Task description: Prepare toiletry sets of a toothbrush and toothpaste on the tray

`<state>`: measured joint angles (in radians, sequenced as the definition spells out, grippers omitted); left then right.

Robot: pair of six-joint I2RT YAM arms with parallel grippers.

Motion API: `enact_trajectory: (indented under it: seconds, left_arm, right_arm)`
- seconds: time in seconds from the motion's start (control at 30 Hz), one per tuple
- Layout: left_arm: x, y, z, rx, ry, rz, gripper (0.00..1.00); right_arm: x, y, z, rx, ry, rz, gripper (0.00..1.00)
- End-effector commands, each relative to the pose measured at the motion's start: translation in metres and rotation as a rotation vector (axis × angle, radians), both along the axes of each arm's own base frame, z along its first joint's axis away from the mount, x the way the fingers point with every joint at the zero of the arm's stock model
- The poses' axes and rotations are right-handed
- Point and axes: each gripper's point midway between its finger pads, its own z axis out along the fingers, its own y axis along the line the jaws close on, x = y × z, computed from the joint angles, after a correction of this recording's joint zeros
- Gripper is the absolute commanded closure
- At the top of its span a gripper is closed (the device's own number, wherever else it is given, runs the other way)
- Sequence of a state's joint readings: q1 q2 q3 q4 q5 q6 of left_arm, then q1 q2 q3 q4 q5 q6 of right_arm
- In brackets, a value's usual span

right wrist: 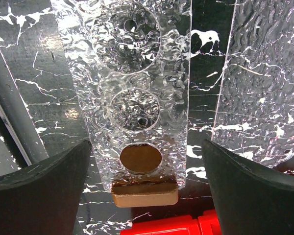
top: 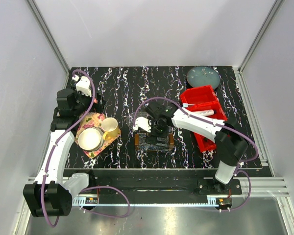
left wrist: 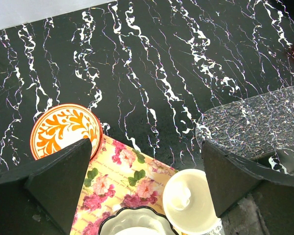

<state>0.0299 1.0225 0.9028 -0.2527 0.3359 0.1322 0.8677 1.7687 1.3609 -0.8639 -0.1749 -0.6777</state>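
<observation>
The clear tray (top: pixel 152 145) with brown end handles sits mid-table. My right gripper (top: pixel 154 128) hovers over it, open and empty. In the right wrist view the gripper (right wrist: pixel 146 161) has its jaws wide apart over the tray's ribbed clear wall (right wrist: pixel 132 73) and a brown handle (right wrist: pixel 144 194). One white toothpaste tube (top: pixel 204 112) lies in the red bin (top: pixel 211 100). A slim pale item (top: pixel 188 104), probably the toothbrush, lies in the bin's far part. My left gripper (top: pixel 90 100) is open and empty at the far left.
A flowery tray (left wrist: pixel 122 171) holds a yellow cup (left wrist: pixel 191 200) and a white bowl (left wrist: pixel 137 223). An orange patterned dish (left wrist: pixel 63 129) lies beside it. A grey textured disc (top: pixel 203 76) lies at the back right. Grey walls enclose the table.
</observation>
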Motion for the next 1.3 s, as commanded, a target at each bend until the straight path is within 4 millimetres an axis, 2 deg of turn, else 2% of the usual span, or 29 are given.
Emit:
enact_trajectory:
  seconds: [0.0,0.23,0.73,0.87,1.0,1.1,1.27]
  left_arm:
    - [0.006,0.002,0.011,0.015,-0.056,0.007,0.01]
    - [0.006,0.002,0.011,0.016,-0.058,0.007,0.01]
    - [0.005,0.003,0.004,0.017,-0.049,0.008,0.01]
    - [0.005,0.003,0.004,0.017,-0.051,0.01,0.01]
    - [0.006,0.002,0.005,0.012,-0.051,0.007,0.01]
    - [0.006,0.002,0.005,0.012,-0.051,0.008,0.01]
    - [0.006,0.001,0.007,0.009,-0.055,0.004,0.01]
  right_arm:
    - [0.004,0.005,-0.014,-0.011,-0.02,0.03,0.0]
    - [0.003,0.007,-0.01,0.005,-0.018,0.034,0.0]
    - [0.01,0.011,-0.029,0.002,-0.031,-0.016,0.02]
    - [0.014,0.012,-0.025,0.007,-0.054,-0.029,0.1]
    - [0.018,0.011,-0.019,0.009,-0.077,-0.045,0.26]
    - [0.019,0.01,-0.014,0.012,-0.089,-0.054,0.35]
    - [0.022,0.011,-0.003,0.024,-0.11,-0.046,0.41]
